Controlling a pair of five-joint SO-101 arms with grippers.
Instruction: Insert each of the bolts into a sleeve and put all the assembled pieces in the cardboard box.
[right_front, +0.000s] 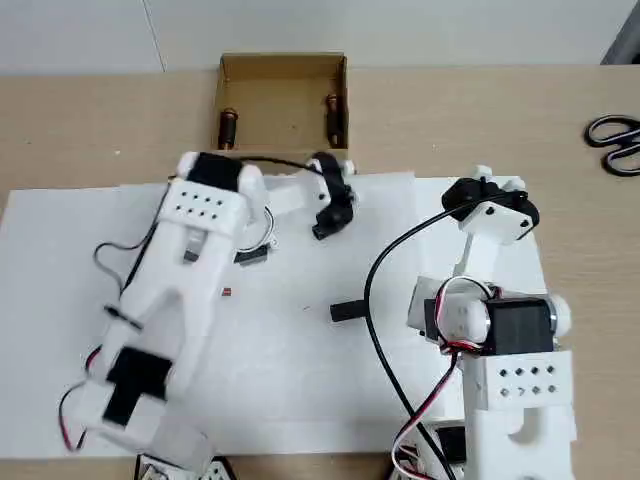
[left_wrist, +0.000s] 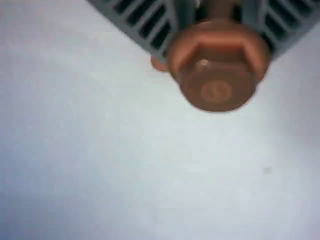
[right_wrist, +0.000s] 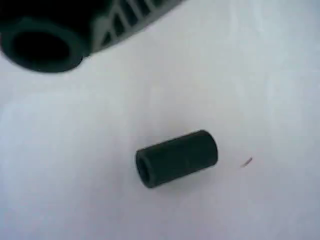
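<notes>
Bolt (left_wrist: 217, 75) is clamped in your left jaws, head facing the wrist camera, above the white paper (right_front: 300, 380) just in front of the cardboard box (right_front: 283, 65). Right jaws look closed on a held sleeve (right_wrist: 42, 46), bore open, judging by the ribbed finger against it. So the step in hand is mating. The next move needs shank and bore on one axis, then a straight push. Assembled pieces (right_front: 229, 128) lie in the box. A loose sleeve (right_wrist: 176, 157) lies on the paper between the arms, not yet paired. High view gives box contents and arm layout, which the wrist views lack. Wrist views give the grip detail the high view buries under the arm bodies.
</notes>
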